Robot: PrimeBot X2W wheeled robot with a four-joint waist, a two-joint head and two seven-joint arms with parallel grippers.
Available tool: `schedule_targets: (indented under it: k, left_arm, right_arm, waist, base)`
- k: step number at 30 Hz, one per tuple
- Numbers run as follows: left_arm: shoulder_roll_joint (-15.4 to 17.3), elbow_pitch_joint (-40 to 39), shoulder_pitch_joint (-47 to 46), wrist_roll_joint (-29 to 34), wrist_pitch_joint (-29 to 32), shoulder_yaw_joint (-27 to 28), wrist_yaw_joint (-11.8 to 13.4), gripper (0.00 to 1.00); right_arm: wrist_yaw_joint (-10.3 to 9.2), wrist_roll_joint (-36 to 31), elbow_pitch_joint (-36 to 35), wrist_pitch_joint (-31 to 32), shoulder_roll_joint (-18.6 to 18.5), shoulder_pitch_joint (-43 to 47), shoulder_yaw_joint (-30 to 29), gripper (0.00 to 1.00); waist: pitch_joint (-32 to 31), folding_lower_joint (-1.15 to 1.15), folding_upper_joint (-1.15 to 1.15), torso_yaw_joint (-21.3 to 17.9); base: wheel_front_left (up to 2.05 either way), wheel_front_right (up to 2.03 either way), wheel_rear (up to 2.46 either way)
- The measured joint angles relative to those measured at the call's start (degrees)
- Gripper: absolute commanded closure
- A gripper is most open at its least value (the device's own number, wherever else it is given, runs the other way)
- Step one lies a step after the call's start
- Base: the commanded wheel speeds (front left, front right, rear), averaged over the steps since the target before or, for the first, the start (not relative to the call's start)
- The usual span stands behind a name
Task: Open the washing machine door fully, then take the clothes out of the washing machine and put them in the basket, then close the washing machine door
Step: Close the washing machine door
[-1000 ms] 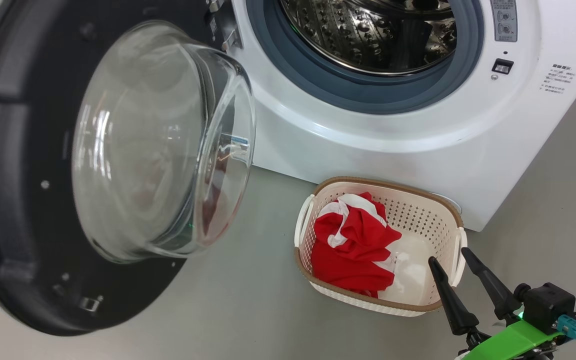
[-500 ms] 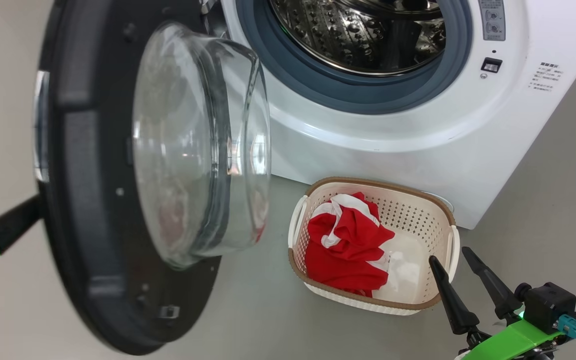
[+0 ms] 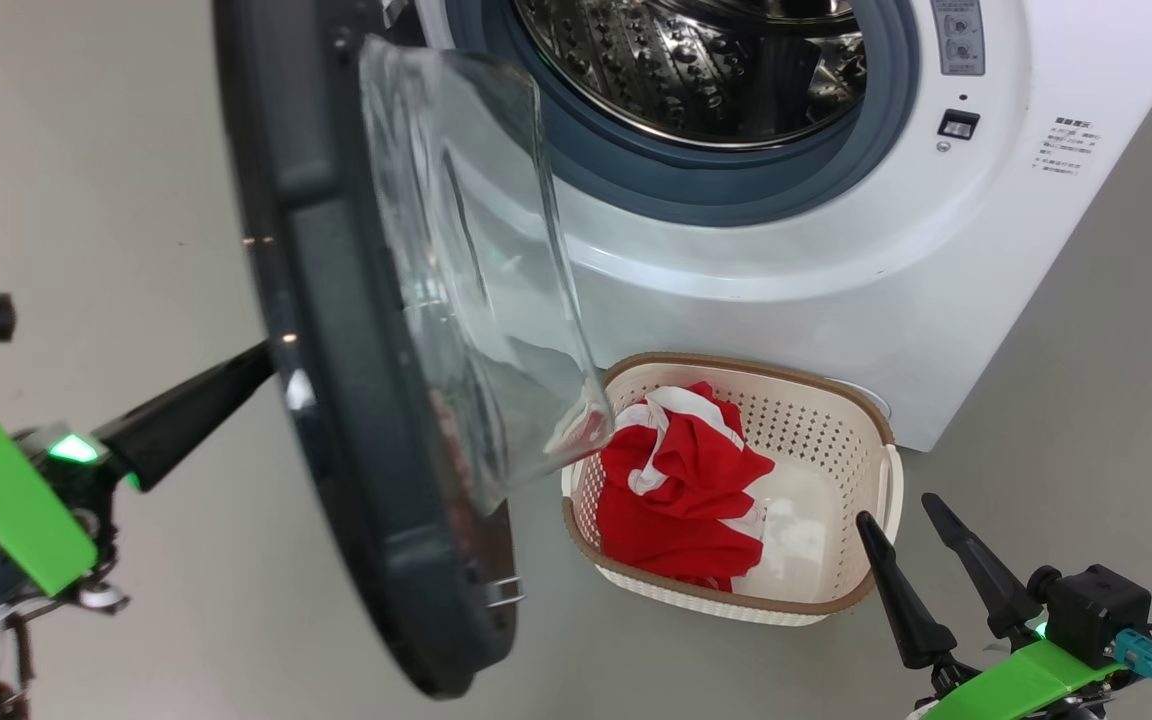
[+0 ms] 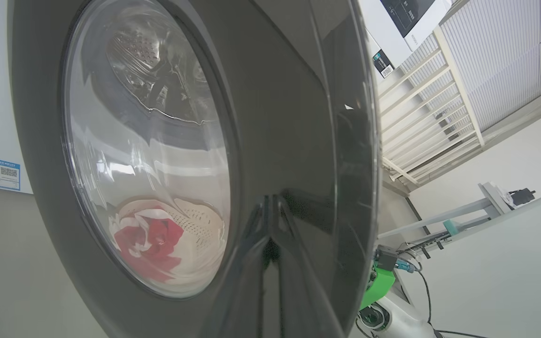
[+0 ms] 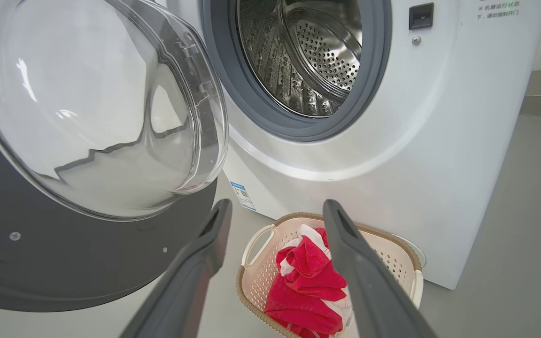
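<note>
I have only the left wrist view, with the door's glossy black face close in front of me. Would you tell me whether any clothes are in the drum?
Observer: The right wrist view looks straight into the drum. The part that shows is bare perforated steel, with no fabric in it.
Operator: Thank you. What is the other arm doing?
Observer: In the head view the right gripper is open and empty. It hangs near the basket, with its fingers pointing toward it.
</note>
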Motion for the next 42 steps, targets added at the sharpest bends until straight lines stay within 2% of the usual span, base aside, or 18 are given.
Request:
schedule_targets:
  k: [6,19,30,32,35,38,40,42]
  left_arm:
    - [-1.1,-0.7,-0.9,0.1,-2.7,-1.6,0.0,1.00]
    - [0.5,1.6,-0.3,0.3,-6.7,-2.8,0.0,1.00]
    - [1.2,5.6,5.3,1.3,-12.7,-3.8,0.0,0.99]
    - [1.2,6.3,6.5,1.4,-14.2,-3.9,0.0,0.90]
    - [1.1,7.5,8.3,1.2,-16.6,-3.8,0.0,0.71]
    - [1.0,8.3,10.3,0.9,-19.2,-3.8,0.0,0.60]
    - [0.8,9.1,11.7,0.8,-21.1,-3.8,0.0,0.45]
    - [0.8,9.9,13.1,0.8,-23.1,-3.8,0.0,0.18]
  right_arm:
    - [0.00,0.0,-0.1,0.0,0.0,0.0,0.0,0.00]
    - [0.00,0.0,-0.1,0.0,0.6,0.0,-0.2,0.00]
    - [0.00,0.0,-0.1,0.0,1.0,0.3,-0.2,0.00]
    - [0.00,0.0,-0.1,0.0,1.0,0.4,-0.2,0.00]
    - [0.00,0.0,0.0,0.0,1.0,0.4,-0.1,0.00]
    - [0.00,0.0,-0.1,0.0,1.0,0.5,-0.1,0.00]
    - [0.00,0.0,0.0,0.0,1.0,0.6,-0.1,0.00]
    - [0.00,0.0,-0.1,0.0,1.0,0.6,-0.1,0.00]
  waist:
    - [0.0,0.00,0.00,-0.6]
    - [-1.0,0.00,0.00,-0.6]
    - [-2.0,0.00,0.00,0.5]
    - [-2.2,0.00,0.00,0.7]
    - [-2.5,0.00,0.00,0.9]
    - [-2.7,0.00,0.00,1.0]
    - [-2.9,0.00,0.00,1.2]
    - [-3.0,0.00,0.00,1.3]
  base:
    - [0.00,0.00,0.00]
    - [0.00,0.00,0.00]
    - [0.00,0.00,0.00]
    - [0.00,0.00,0.00]
    - [0.00,0.00,0.00]
    - [0.00,0.00,0.00]
    - [0.00,0.00,0.00]
    - [0.00,0.00,0.00]
